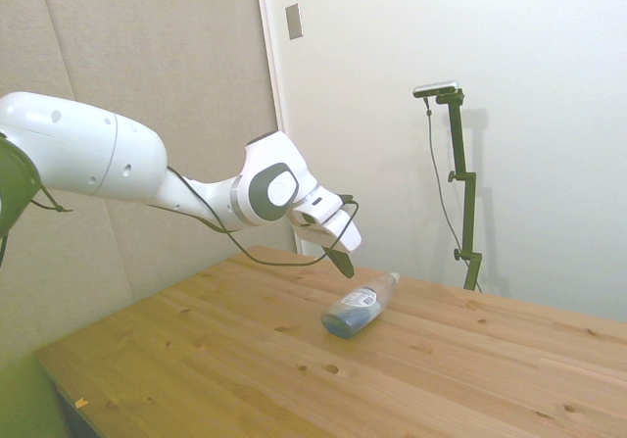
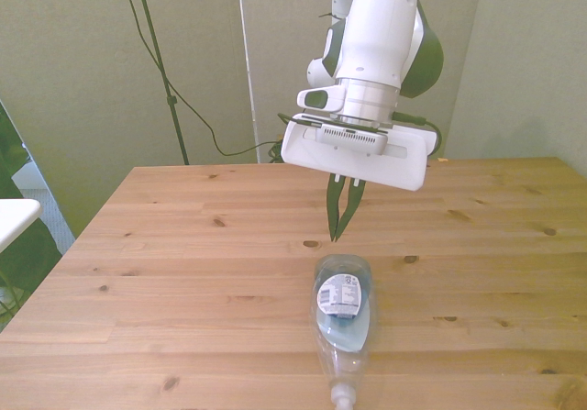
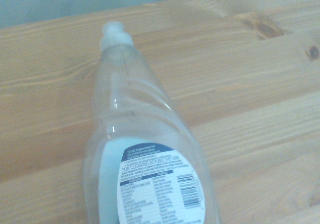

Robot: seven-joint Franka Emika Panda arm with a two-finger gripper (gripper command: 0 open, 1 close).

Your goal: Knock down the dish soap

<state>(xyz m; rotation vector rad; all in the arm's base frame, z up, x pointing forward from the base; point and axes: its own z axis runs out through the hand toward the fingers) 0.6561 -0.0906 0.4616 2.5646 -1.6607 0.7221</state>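
You can see that the slim clear plastic dish soap bottle (image 2: pixel 343 323) with blue liquid already lies on its side on the wooden table (image 2: pixel 183 272), just before the closed, empty gripper (image 2: pixel 341 236), so nothing seems left.

Clear dish soap (image 2: pixel 344 311), blue liquid, white/blue label; knotty light-wood table (image 2: pixel 183 272).

"FOR CLEANING" legible in small print on the dish soap (image 3: pixel 150 149) label; remaining lines too blurred.
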